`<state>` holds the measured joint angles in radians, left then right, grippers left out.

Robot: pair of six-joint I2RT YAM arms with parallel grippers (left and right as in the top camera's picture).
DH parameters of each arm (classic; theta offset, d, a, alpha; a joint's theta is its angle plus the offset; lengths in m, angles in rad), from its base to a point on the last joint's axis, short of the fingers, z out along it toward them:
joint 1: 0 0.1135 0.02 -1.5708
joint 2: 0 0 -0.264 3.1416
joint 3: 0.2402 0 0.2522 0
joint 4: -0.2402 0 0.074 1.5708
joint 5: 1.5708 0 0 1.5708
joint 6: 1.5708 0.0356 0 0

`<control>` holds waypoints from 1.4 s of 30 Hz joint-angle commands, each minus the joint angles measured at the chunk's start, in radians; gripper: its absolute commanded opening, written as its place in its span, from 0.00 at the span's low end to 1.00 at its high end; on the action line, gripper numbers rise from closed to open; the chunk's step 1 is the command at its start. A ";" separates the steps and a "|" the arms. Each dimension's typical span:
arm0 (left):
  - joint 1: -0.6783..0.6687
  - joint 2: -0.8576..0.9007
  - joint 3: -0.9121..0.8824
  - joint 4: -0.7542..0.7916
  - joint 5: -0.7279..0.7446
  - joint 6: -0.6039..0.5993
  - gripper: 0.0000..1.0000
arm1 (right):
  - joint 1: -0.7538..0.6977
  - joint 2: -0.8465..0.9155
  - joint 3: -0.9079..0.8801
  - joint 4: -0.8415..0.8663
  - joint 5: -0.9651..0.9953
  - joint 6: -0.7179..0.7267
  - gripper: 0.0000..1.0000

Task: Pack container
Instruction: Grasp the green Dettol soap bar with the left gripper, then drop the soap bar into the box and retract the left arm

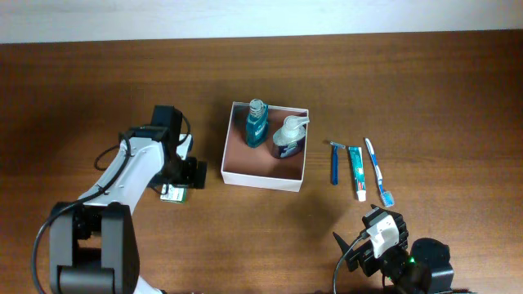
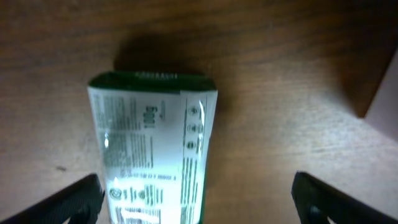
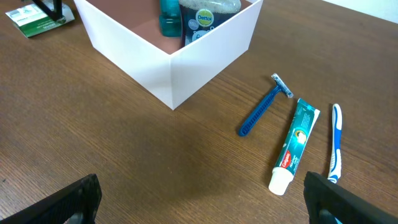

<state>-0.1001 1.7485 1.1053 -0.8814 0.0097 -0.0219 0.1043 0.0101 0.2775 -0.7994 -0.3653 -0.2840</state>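
Note:
The container (image 1: 237,170) is a square white box with a pinkish-brown inside, at the table's middle. It holds a teal bottle (image 1: 257,122) and a pump bottle (image 1: 288,137). It also shows in the right wrist view (image 3: 205,50). A green-and-white packet (image 1: 172,194) lies left of the box. My left gripper (image 2: 198,200) is open just above the packet (image 2: 152,155), with the packet near its left finger. A blue razor (image 1: 334,162), a toothpaste tube (image 1: 357,172) and a toothbrush (image 1: 378,171) lie right of the box. My right gripper (image 3: 200,199) is open and empty near the front edge.
The box's corner (image 2: 384,87) shows at the right edge of the left wrist view. The razor (image 3: 263,106), toothpaste (image 3: 293,144) and toothbrush (image 3: 335,142) lie ahead of my right gripper. A pale wall runs along the table's far edge (image 1: 261,33).

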 commanded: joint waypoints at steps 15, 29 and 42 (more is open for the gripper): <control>0.027 0.037 -0.087 0.105 0.013 0.018 0.62 | -0.008 -0.006 0.000 0.003 -0.008 0.009 0.99; 0.026 0.037 0.205 -0.224 0.042 0.008 0.33 | -0.008 -0.006 0.000 0.003 -0.008 0.009 0.99; -0.193 0.045 0.532 -0.285 0.207 -0.028 0.28 | -0.008 -0.006 0.000 0.003 -0.008 0.009 0.99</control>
<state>-0.2516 1.7916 1.6253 -1.2125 0.1905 -0.0231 0.1043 0.0101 0.2775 -0.7994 -0.3653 -0.2840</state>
